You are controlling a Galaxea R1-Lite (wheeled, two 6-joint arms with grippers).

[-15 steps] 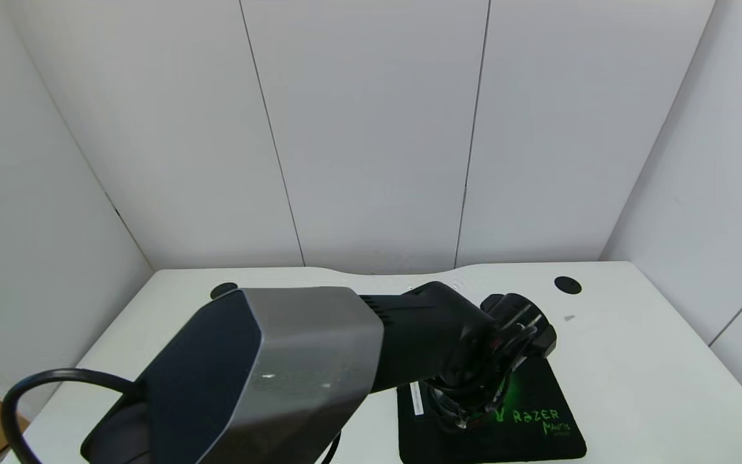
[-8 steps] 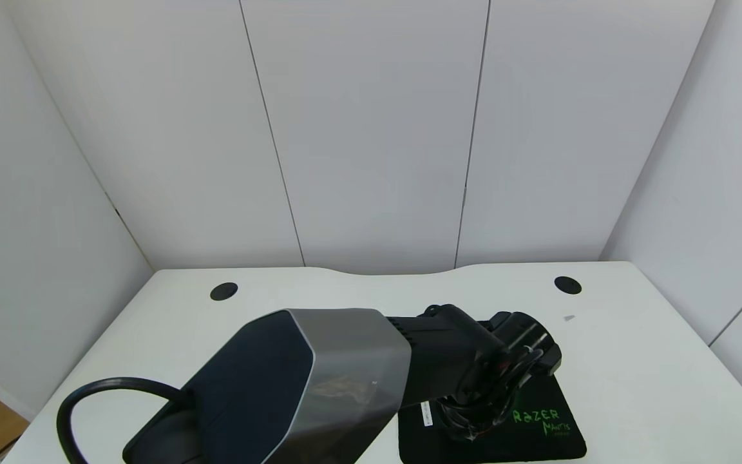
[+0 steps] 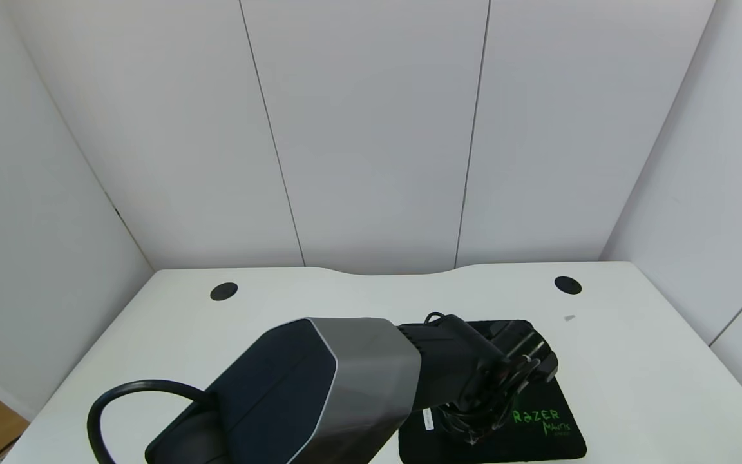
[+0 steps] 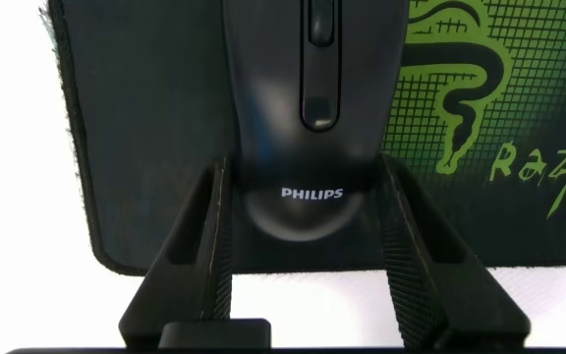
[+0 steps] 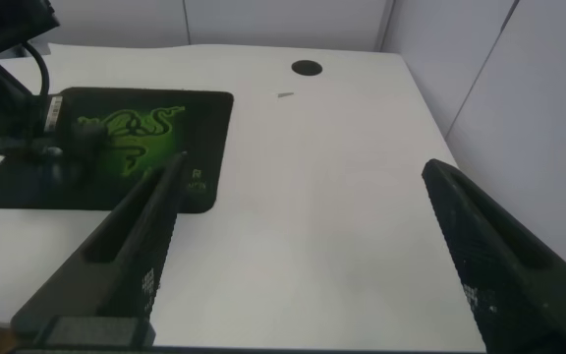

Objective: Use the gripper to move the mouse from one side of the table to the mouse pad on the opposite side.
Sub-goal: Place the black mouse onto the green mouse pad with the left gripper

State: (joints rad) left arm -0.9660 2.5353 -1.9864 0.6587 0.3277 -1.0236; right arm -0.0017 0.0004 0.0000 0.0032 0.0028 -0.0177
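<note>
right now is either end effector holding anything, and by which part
The left end effector grips the mouse by the sides of its rear, at the PHILIPS lettering, over the mouse pad. The right end effector is open and holds nothing.

My left gripper (image 4: 308,211) holds the glossy black PHILIPS mouse (image 4: 308,108) between its two fingers, over the near edge of the black Razer mouse pad (image 4: 145,147) with its green snake emblem, on the white table (image 3: 635,374).
</note>
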